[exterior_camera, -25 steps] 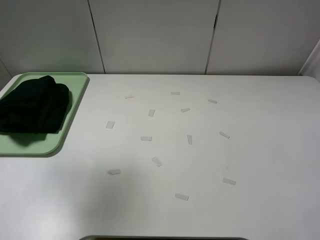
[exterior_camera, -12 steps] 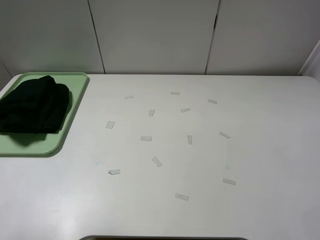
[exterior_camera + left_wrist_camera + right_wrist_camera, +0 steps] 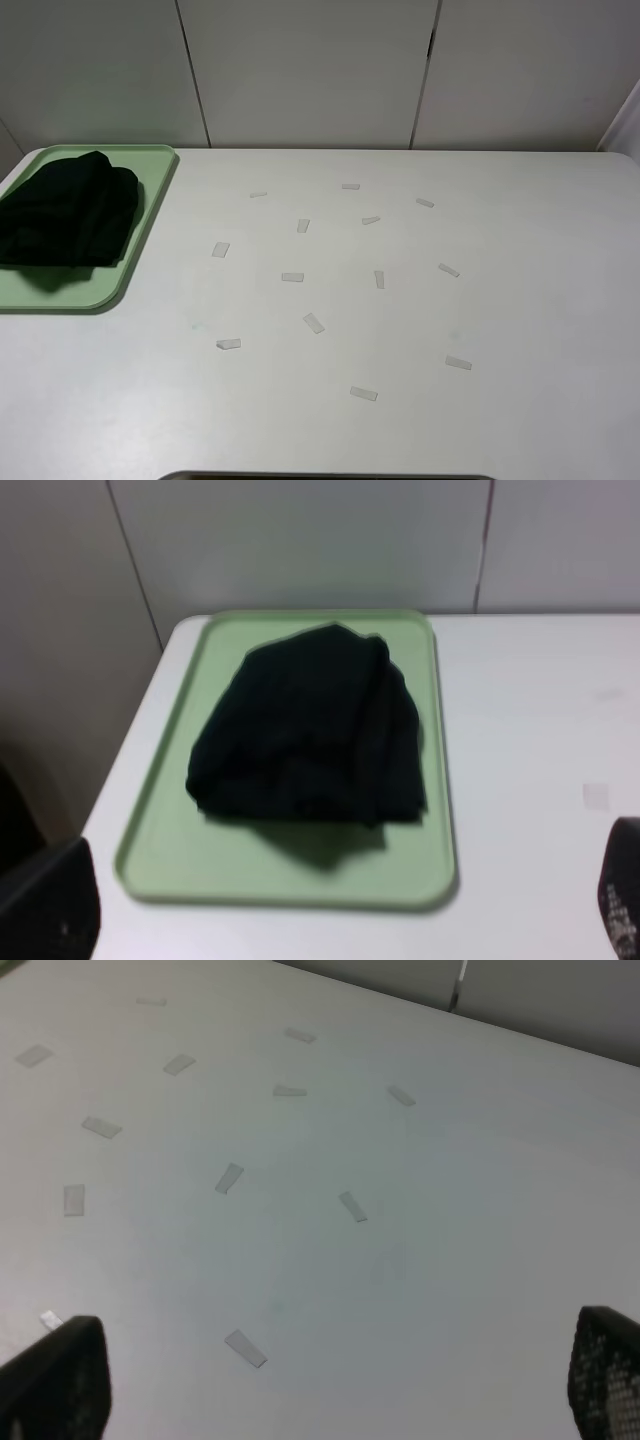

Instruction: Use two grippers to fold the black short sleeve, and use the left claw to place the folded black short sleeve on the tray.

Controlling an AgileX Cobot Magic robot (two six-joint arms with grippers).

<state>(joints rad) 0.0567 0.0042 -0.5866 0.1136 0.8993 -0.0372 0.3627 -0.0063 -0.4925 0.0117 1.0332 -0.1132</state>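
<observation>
White table is backed by pale wall panels; small tape strips are scattered mid-surface. Black shirt is found bunched and folded on green tray at far left corner. Left gripper is seen w/ fingers spread wide, shirt well apart beyond them, untouched. Right gripper likewise spread wide, nothing held, over bare table.

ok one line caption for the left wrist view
Folded black short sleeve lying on the tray, open left tool hovering.
</observation>
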